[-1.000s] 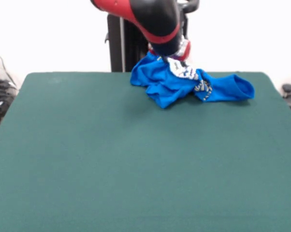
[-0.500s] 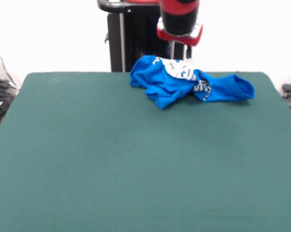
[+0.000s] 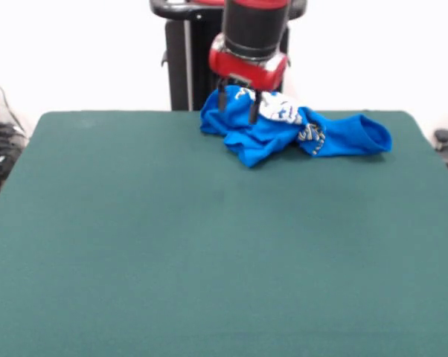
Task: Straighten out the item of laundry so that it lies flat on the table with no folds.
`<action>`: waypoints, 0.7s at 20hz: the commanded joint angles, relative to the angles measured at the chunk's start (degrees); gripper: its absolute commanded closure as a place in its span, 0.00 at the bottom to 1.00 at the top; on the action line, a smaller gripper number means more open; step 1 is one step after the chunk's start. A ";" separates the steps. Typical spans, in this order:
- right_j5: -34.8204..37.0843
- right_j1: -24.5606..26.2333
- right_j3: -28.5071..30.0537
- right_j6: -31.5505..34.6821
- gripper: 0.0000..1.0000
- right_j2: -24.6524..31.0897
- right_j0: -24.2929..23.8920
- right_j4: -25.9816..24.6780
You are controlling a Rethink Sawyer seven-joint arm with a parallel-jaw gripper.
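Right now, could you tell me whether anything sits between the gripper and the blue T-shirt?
Nothing visible does. The open gripper hangs over the crumpled T-shirt at the far part of the green table, with no other object between them.

The table (image 3: pixel 209 245) is being lit evenly and brightly; the white backdrop is being overexposed, and details are being softened throughout.

this is looking like a robotics lab rather than a home. a desk (image 3: pixel 135 245) covered in plain dark green cloth is filling the room, with a red and black robot arm (image 3: pixel 252 30) standing behind it against a bare white wall (image 3: pixel 75 52), and cables (image 3: pixel 1 141) are trailing beside the desk's left edge.
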 commanded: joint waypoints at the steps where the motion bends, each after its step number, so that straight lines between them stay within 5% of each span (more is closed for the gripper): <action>1: -14.42 8.65 -3.39 19.10 0.00 4.30 -0.69 5.39; 10: -18.58 12.28 -2.15 17.18 0.00 14.91 -8.84 6.59; 14: -12.83 11.67 -1.14 17.36 0.00 16.79 -9.54 8.47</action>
